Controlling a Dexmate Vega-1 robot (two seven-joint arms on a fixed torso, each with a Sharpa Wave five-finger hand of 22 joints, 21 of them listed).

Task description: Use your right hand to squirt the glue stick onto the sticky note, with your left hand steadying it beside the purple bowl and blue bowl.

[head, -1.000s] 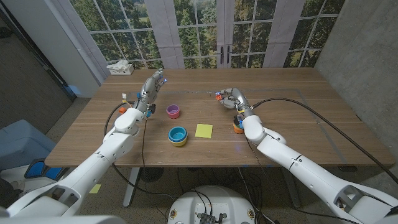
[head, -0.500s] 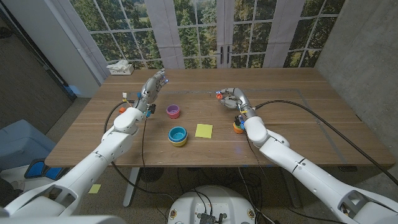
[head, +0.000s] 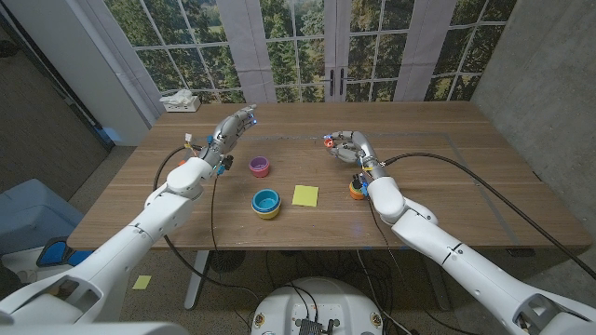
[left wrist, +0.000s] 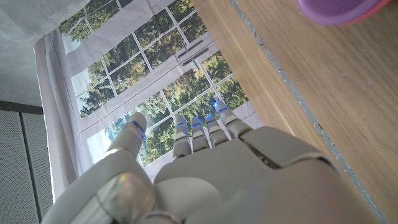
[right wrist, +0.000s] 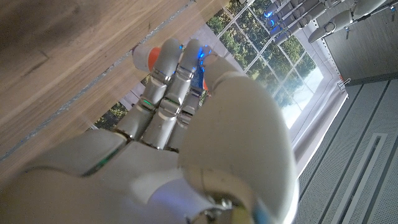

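Observation:
My right hand (head: 345, 147) is curled around the glue stick (head: 328, 142), whose orange cap sticks out past the fingers, over the far middle of the table. That orange cap (right wrist: 143, 57) also peeks out beyond the closed fingers in the right wrist view. The yellow sticky note (head: 304, 195) lies flat nearer the front, just right of the blue bowl (head: 266, 201). The purple bowl (head: 259, 167) stands behind the blue one. My left hand (head: 233, 127) hovers beyond and left of the purple bowl (left wrist: 339, 7), fingers straight and apart, holding nothing.
A small orange object (head: 357, 190) sits by my right forearm, partly hidden by it. A white tissue box (head: 181, 100) rests at the far left corner. Windows stand behind the wooden table (head: 447, 186).
My left hand has drifted a little to the right. The right hand, still gripping the glue stick, has barely shifted.

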